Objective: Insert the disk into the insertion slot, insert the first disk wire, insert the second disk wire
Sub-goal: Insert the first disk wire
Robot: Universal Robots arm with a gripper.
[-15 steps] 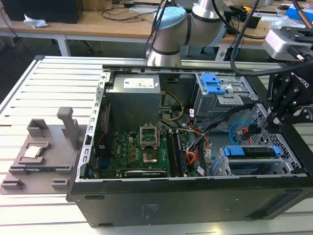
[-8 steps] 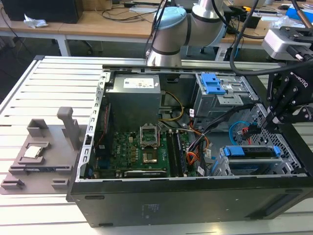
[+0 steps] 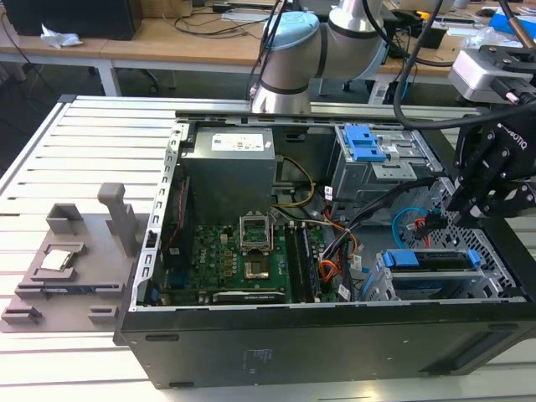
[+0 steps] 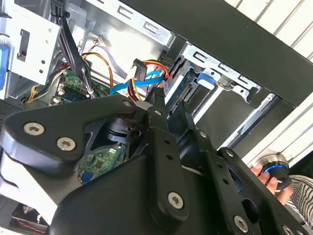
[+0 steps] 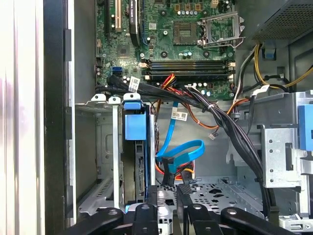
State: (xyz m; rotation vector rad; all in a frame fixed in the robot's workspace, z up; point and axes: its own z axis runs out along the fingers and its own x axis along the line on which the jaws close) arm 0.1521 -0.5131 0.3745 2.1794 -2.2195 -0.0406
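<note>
Your gripper (image 5: 167, 190), fingers parted and empty, hangs near the looped second disk wire (image 5: 172, 127). A skewed approach could snag that loop or the black cables (image 5: 230, 128) beside it. Beyond them, the insertion slot (image 5: 105, 147) already holds the disk (image 5: 135, 128), seated in its blue frame.

**Obstructed and cropped items at the drive-bay corner**

In the exterior view the hand (image 3: 471, 211) is cut by the picture's edge, but its fingertips are in plain view. In the first wrist view the disk (image 5: 135, 126) is presented edge-on, so its label is unseen, and one end is covered by the cropped hand (image 5: 167, 195). In the second wrist view the second disk wire (image 4: 146, 78) is partly hidden behind the hand (image 4: 156, 97). A person's hand (image 4: 264, 175) is cropped at the edge.
</note>
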